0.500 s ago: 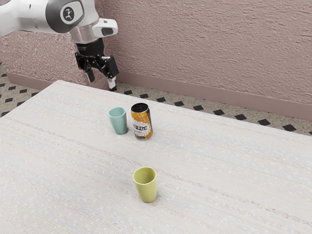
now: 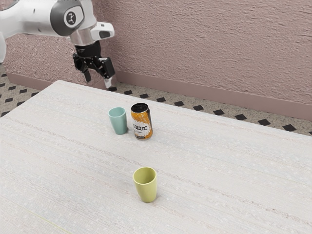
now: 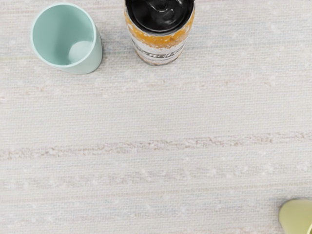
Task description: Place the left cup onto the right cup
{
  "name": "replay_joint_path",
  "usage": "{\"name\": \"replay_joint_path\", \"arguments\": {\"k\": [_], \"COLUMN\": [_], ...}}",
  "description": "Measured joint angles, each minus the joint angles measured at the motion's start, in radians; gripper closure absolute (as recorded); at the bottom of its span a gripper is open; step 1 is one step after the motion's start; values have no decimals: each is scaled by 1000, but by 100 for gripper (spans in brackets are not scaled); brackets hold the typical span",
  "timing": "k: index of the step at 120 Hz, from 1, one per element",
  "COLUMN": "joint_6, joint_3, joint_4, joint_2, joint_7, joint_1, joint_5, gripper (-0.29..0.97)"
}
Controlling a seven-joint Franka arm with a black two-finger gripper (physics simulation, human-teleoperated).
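– If we begin at the near edge of the table, what stands first?

– The yellow-green cup. It is upright with its mouth up, alone on the pale boards and well apart from everything else.

– And farther back?

– The teal cup, also upright and empty. My wrist camera looks down into it and sees its bare bottom. Just beside it, on the exterior view's right, an orange can with a black top stands on its base. From above, a narrow strip of table shows between the two, so they are not touching.

– Where is your hand?

– Beyond both of those. My gripper hangs in the air near the table's far edge, above the teal cup and toward the exterior view's left. Its fingers are spread, with nothing between them and nothing touched.

– And behind it?

– A floor with dark diamond tiles, then a rough pinkish wall.
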Motion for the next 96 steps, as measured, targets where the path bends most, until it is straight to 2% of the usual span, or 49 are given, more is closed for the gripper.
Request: {"name": "replay_joint_path", "arguments": {"k": [13, 24, 50, 71, 96], "joint_6": [2, 12, 86, 123, 155], "joint_3": [52, 65, 21, -32, -59], "joint_4": [101, 175, 267, 431, 493], "joint_2": [113, 214, 397, 544, 663], "joint_7": [29, 58, 120, 159, 194], "joint_1": [34, 75, 165, 226, 265], "joint_5": [-6, -25, -76, -86, -89], "gripper": [0, 0, 0, 0, 0]}}
